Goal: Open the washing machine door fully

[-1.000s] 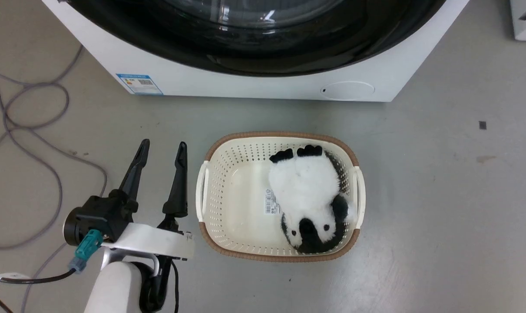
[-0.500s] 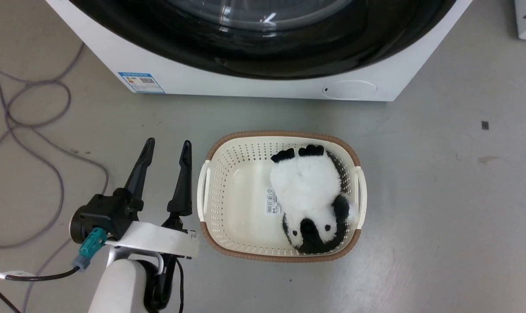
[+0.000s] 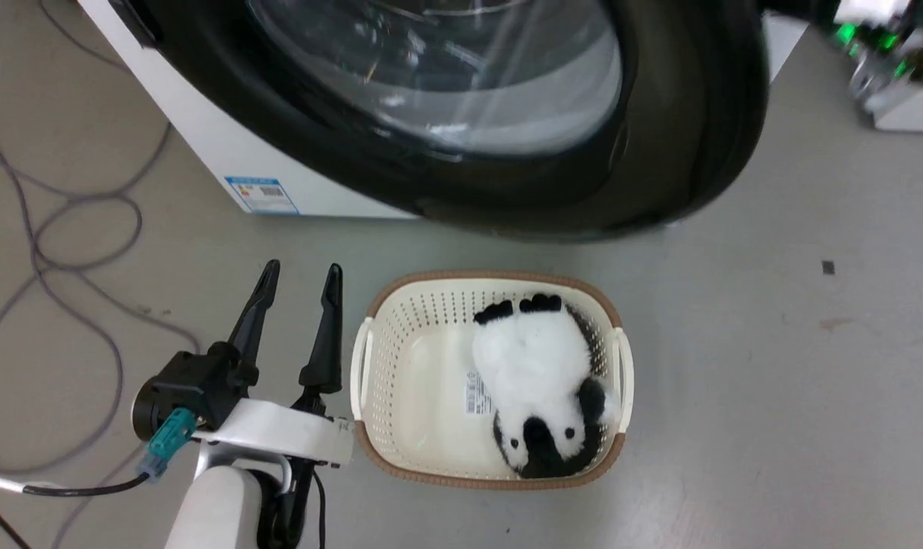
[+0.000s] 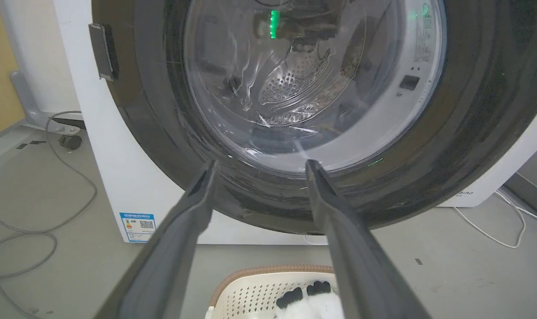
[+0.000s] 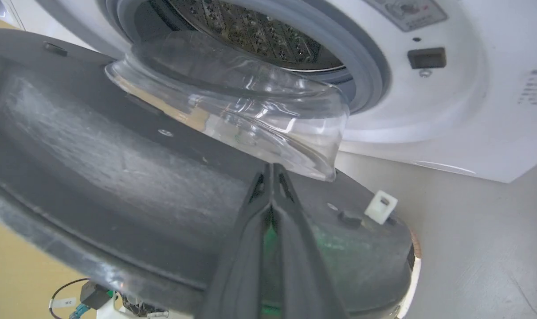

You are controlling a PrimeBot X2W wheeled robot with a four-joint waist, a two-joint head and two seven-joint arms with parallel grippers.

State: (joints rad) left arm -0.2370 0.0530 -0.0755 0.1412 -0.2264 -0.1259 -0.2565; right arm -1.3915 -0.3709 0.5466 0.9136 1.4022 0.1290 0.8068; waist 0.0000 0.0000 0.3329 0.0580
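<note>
The washing machine door (image 3: 682, 152) was glossy black with clear smooth glass; just beyond the right gripper's (image 5: 272, 167) jaws its inner face looked matt grey. The drum (image 5: 259, 31) was perforated metal, the basket (image 3: 400, 320) plastic.

We record a cream perforated basket (image 3: 491, 276) with a brown rim on the grey floor (image 3: 773, 396). A black-and-white plush toy (image 3: 533, 366) lies inside it. Grey cables (image 3: 139, 221) loop across the floor.

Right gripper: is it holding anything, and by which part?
Nothing: the right gripper is shut empty, tips against the inner rim of the washing machine door.
</note>
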